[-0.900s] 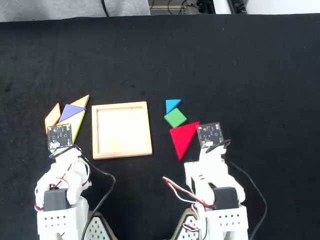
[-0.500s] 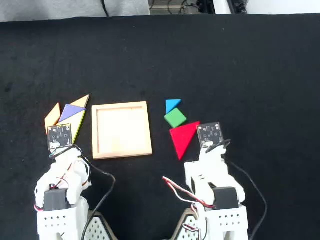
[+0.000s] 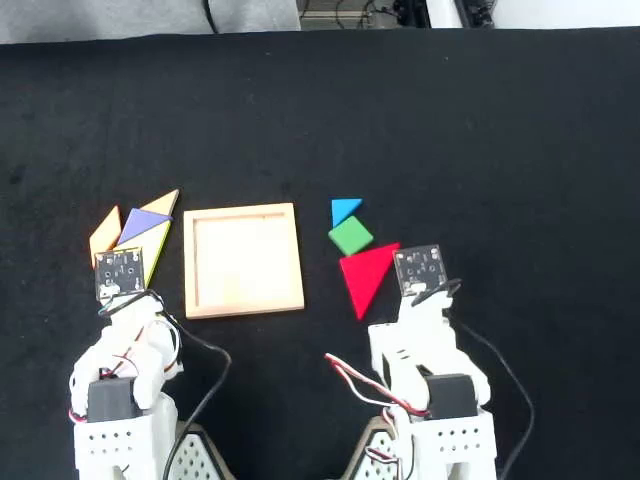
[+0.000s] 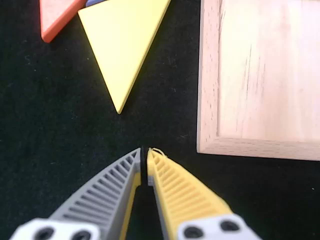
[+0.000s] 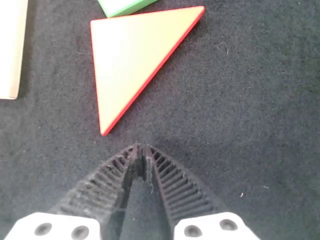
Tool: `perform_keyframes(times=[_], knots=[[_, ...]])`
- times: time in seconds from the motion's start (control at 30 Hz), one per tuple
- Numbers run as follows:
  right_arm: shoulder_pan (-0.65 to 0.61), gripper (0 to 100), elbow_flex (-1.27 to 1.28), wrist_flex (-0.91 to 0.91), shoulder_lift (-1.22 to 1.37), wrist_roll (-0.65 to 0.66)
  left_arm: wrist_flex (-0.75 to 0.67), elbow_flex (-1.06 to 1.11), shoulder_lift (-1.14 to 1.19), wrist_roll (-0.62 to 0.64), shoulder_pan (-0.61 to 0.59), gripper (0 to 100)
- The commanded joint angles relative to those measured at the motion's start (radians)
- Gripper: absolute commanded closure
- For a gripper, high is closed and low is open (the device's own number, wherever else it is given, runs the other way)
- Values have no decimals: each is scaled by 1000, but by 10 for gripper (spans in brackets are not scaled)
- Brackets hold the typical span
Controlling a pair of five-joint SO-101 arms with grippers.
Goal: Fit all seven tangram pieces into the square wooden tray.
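Note:
The square wooden tray (image 3: 243, 299) lies in the middle of the black table with nothing in it. Left of it sit an orange parallelogram (image 3: 103, 234), a purple triangle (image 3: 136, 225), a tan piece (image 3: 162, 203) and a yellow triangle (image 4: 125, 42). Right of it lie a blue triangle (image 3: 345, 209), a green square (image 3: 351, 236) and a large red triangle (image 3: 365, 276). My left gripper (image 4: 145, 153) is shut just short of the yellow triangle's tip, beside the tray's corner (image 4: 210, 142). My right gripper (image 5: 141, 148) is shut just short of the red triangle's (image 5: 135, 62) point.
Both arm bases stand at the table's near edge, with cables trailing between them (image 3: 350, 385). The black cloth stretches bare behind the pieces up to the far edge (image 3: 320, 35).

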Motion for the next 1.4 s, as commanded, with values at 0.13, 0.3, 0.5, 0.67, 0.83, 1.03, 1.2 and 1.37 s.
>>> perform_keyframes(times=[0.13,0.3,0.5,0.67,0.83,1.03,1.2,1.37], knots=[[14,986,-2,6,-85,-3,6,19,-2,5,13,970],[14,986,-2,6,-85,-3,6,19,-2,5,12,970],[14,986,-2,6,-85,-3,6,19,-2,6,5,970],[15,986,-2,6,-85,-3,6,19,-2,8,4,970],[14,986,-2,6,-85,-3,6,19,-2,3,4,970],[15,986,-2,6,-85,-3,-2,-31,-5,3,-61,970],[15,986,-2,6,-85,-3,-81,-329,-5,3,-306,970],[17,986,-2,6,-85,-3,-190,-550,-5,5,-481,970]])
